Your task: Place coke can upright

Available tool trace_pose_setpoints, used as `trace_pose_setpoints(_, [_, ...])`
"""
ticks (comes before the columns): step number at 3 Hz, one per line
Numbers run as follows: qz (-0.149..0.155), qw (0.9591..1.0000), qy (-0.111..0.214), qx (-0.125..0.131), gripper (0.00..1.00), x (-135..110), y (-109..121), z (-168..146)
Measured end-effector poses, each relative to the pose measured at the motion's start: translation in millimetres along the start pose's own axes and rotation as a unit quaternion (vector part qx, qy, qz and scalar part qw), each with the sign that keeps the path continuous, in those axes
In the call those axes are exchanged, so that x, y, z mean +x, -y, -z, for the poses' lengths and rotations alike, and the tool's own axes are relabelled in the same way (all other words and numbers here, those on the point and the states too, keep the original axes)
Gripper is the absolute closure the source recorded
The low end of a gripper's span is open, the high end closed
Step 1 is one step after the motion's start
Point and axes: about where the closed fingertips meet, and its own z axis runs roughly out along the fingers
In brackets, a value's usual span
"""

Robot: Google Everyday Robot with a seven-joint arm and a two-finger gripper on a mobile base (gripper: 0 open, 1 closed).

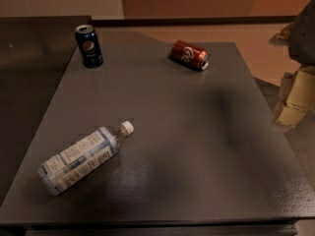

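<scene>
The coke can is red with white script and lies on its side at the far middle-right of the dark grey table, its silver top end facing right and toward me. My gripper shows as cream-coloured parts under a dark arm piece at the right edge of the camera view. It is off the table's right side, well to the right of the coke can and nearer to me, and touches nothing.
A dark blue Pepsi can stands upright at the far left corner. A clear water bottle with a white label lies on its side at the front left, cap pointing right. The table's right edge runs close to the gripper.
</scene>
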Motion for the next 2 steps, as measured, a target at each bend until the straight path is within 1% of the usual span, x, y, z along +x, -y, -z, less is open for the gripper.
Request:
trace_pose_setpoints(1, [0.002,1.0,0.001,0.008,0.0,-4.6,7.0,-0.4])
trace_pose_setpoints(2, [-0.003,0.9999,0.001,0.011,0.0,-8.8,15.8,-8.3])
